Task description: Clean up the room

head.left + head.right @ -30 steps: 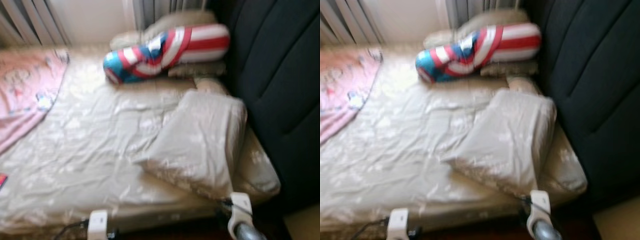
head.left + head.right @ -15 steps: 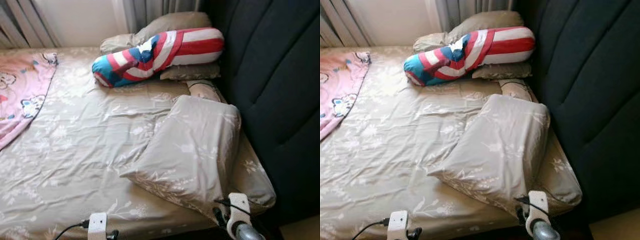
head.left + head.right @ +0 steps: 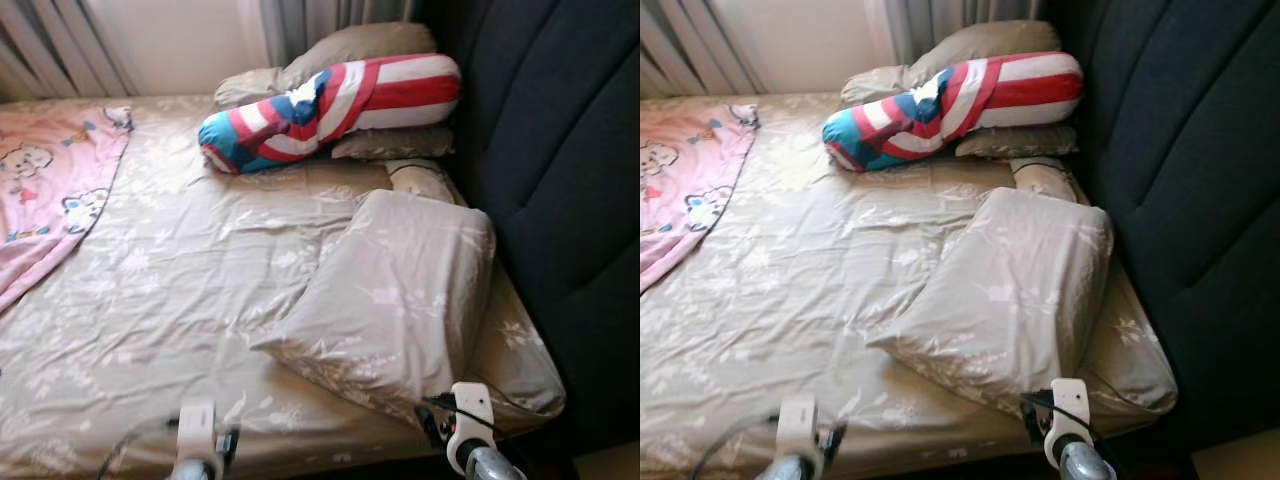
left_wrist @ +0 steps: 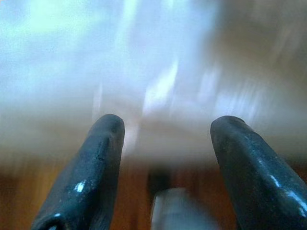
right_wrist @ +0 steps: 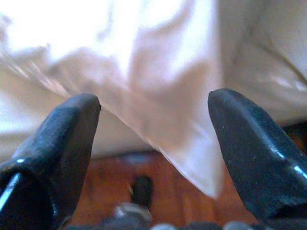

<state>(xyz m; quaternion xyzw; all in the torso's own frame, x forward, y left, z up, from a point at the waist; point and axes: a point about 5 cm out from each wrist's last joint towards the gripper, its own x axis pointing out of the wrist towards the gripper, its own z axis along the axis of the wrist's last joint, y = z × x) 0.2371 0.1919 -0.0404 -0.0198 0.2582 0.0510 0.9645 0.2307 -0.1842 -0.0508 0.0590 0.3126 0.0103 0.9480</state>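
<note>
A beige flower-patterned pillow [image 3: 395, 290] lies askew on the bed's right side, one corner pointing at the mattress middle. A red, white and blue striped bolster [image 3: 330, 100] rests at the far end on two beige pillows [image 3: 350, 45]. A pink cartoon blanket [image 3: 45, 190] covers the far left of the bed. My left gripper [image 4: 168, 122] is open over the blurred sheet near the bed's near edge. My right gripper [image 5: 153, 96] is open, with the pillow's near corner [image 5: 187, 158] hanging between its fingers, untouched.
The wrinkled beige sheet [image 3: 170, 290] spreads across the mattress. A dark padded headboard [image 3: 560, 170] runs along the right side. Curtains [image 3: 60, 45] and a pale wall stand at the back. Brown floor [image 5: 115, 201] shows below the bed's near edge.
The picture has sharpened and shifted a little as the camera moved. My left wrist at the lower edge now looks blurred. Nothing on the bed has moved.
</note>
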